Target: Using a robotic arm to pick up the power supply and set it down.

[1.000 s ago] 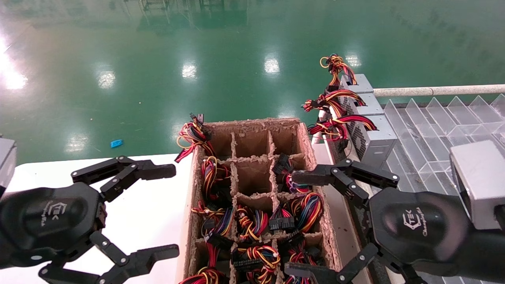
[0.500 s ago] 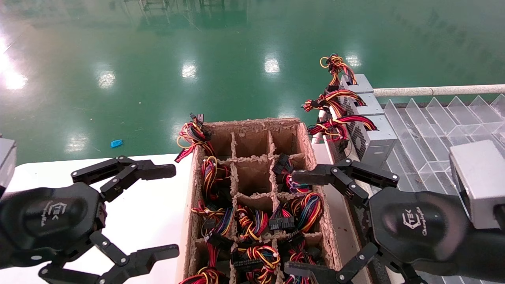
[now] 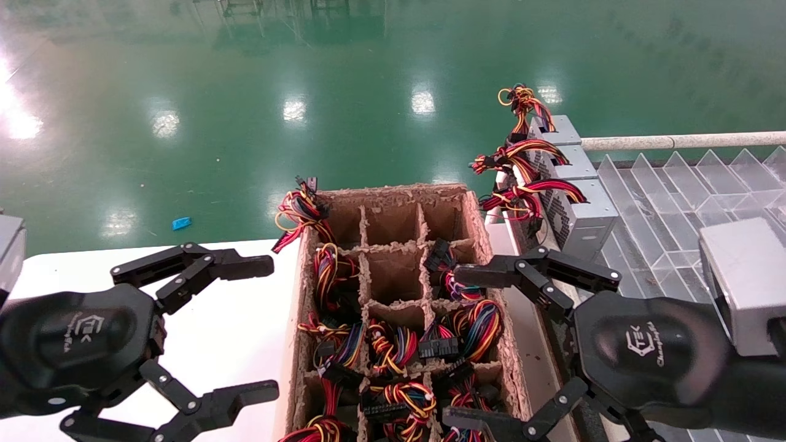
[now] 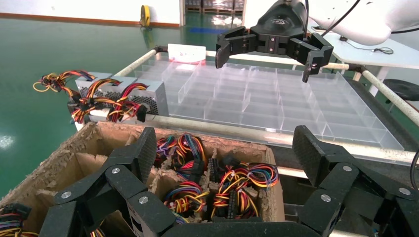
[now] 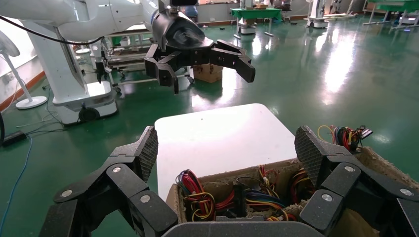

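Left gripper (image 3: pixel 245 325): held over the white desk (image 3: pixel 245 307), left of the carton; fingers spread wide, nothing held. Seen from the front in the right wrist view (image 5: pixel 207 64), with its white arm (image 5: pixel 89 19) behind

Right gripper (image 3: pixel 466 347): held over the carton's right edge; fingers spread wide, nothing held. Seen from the front in the left wrist view (image 4: pixel 269 47), above the tray

Carton (image 3: pixel 491 245): brown cardboard, split into cells by dividers. Near and middle cells are filled with wire bundles (image 3: pixel 473 325) in red, yellow and black with black plugs; far cells are seen bare. One bundle (image 3: pixel 298 212) is hung over the far left corner

Power supplies (image 3: pixel 583 212): three grey boxes in a row at the tray's left end, right of and beyond the carton, wires trailing left. The honeycomb vent face (image 4: pixel 148 101) is shown plainly in the head and left wrist views

Tray (image 3: pixel 675 196): clear plastic, divided; its compartments are shown fully in the left wrist view
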